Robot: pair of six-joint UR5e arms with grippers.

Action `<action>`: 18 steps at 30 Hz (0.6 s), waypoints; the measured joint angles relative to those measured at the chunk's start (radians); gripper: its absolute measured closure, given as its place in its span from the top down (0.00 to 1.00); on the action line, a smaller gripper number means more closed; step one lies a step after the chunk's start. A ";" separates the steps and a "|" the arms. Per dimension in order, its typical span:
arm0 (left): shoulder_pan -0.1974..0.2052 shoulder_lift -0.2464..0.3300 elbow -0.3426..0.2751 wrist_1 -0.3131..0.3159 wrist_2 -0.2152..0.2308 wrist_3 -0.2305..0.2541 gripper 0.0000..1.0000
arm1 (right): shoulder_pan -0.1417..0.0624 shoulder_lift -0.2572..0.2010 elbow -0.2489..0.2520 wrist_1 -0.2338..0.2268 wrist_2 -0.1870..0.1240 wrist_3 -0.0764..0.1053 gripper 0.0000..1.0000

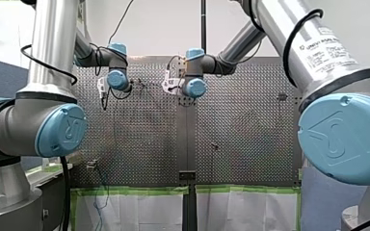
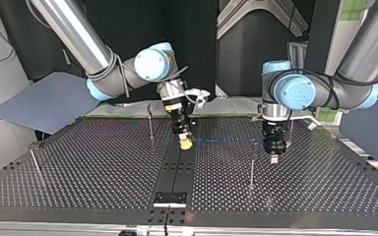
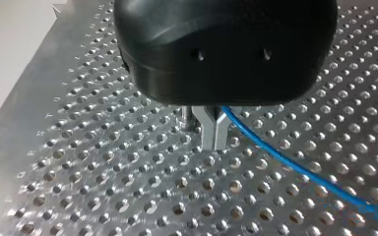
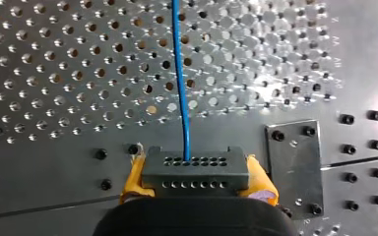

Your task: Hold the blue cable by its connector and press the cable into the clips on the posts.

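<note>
Your blue cable (image 2: 226, 140), thin, light and limp, stretches in the top view toward 3 o'clock from the rigid connector (image 4: 195, 169) clamped in your right gripper (image 4: 197, 176) to your left gripper (image 3: 214, 133), pinched on the cable, so steer by that connector.

Connector (image 4: 195, 169) in my right gripper (image 4: 198, 180), cable (image 4: 179, 73) running ahead over table (image 4: 54, 73) to my left gripper (image 2: 274, 158), post (image 2: 252, 164) beside it.

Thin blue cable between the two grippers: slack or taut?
Taut: the thin blue cable runs straight from the grey connector block toward my left gripper.
</note>
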 joint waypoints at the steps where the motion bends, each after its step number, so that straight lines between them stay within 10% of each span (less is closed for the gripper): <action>1: 0.002 -0.002 0.004 0.000 0.008 -0.003 0.00 | 0.000 0.003 -0.003 0.000 -0.001 -0.001 0.00; 18: 0.033 -0.043 0.041 -0.002 0.065 -0.037 0.00 | -0.052 0.074 -0.092 0.006 -0.009 0.002 0.00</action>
